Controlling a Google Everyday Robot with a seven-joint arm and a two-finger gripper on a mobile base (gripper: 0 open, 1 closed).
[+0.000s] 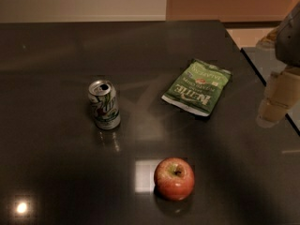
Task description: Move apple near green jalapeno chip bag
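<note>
I have the apple [174, 178] sitting stem-up on the dark worktop [56, 69], low in my view and touching nothing. The green jalapeno chip bag [197, 86] lies flat well behind it, slightly right. A green-and-white soda can [104, 105] stands upright to the left. My gripper [272, 108] hangs at the right edge, apart from everything; it is spread open.
</note>
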